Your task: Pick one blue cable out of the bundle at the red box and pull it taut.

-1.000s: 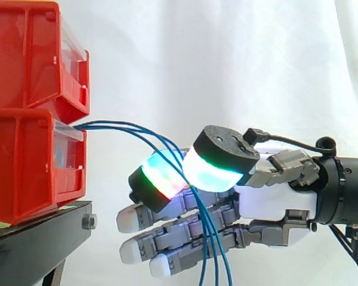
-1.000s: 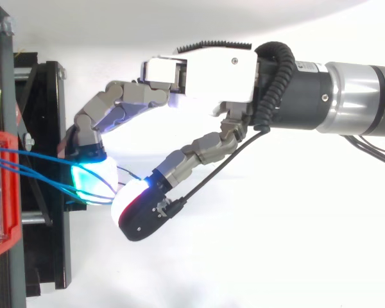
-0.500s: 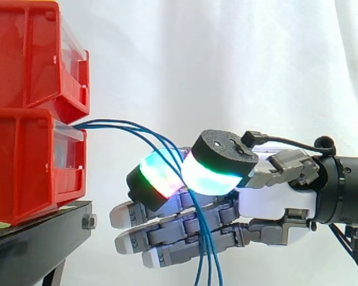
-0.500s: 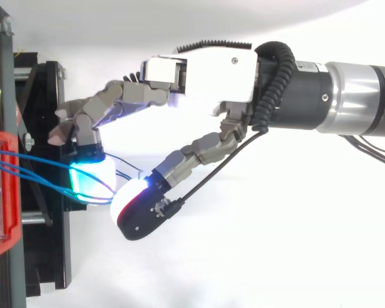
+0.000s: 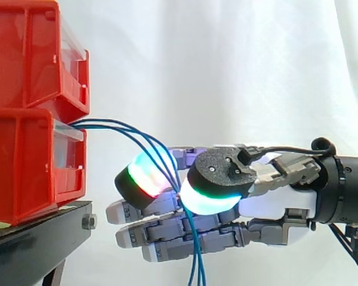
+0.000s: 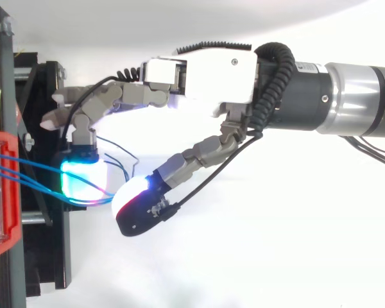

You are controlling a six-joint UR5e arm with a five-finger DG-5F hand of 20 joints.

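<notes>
Blue cables pinched between hand's pads, beside red box.

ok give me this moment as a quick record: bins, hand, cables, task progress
red bins: two stacked on the black stand
hand: reaches in from the right, level with the lower bin
fingers: two glowing pads pinch the blue cables; the others are straight
cable path: out of the lower bin's front, arcing down through the pinch, hanging below the hand
cables in pinch: cannot tell how many
tension: slack, not yet taut
backdrop: white curtain
</notes>
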